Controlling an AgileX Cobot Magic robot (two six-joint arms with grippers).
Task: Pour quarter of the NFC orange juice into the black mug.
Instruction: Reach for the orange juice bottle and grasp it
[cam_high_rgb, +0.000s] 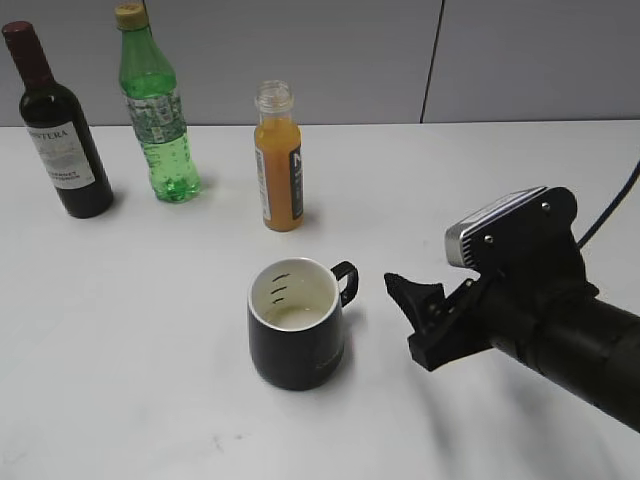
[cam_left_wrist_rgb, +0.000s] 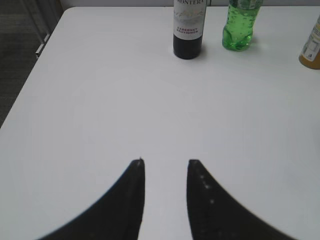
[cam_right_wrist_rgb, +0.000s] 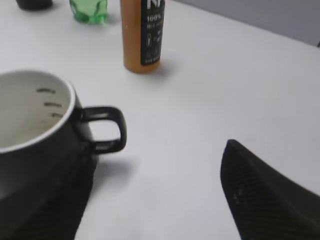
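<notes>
Orange juice bottle (cam_high_rgb: 278, 160) is standing uncapped at upper centre; black mug (cam_high_rgb: 297, 322) is sitting below it. Right end effector (cam_high_rgb: 418, 310), fingers apart and empty, is hovering right of the mug. Approach the bottle's labelled body level, clearing the mug handle.

Orange liquid in the clear NFC orange juice (cam_high_rgb: 278, 160), label black with white lettering. Matte black mug (cam_high_rgb: 297, 323) – white inside, a few dark marks on the inner wall. Bright green bottle (cam_high_rgb: 156, 105) with a yellowish cap. Dark wine bottle (cam_high_rgb: 55, 124), white label, maroon foil on the neck. White table (cam_high_rgb: 150, 400), grey wall behind. Black right gripper (cam_high_rgb: 420, 310) – silver camera housing on top.
</notes>
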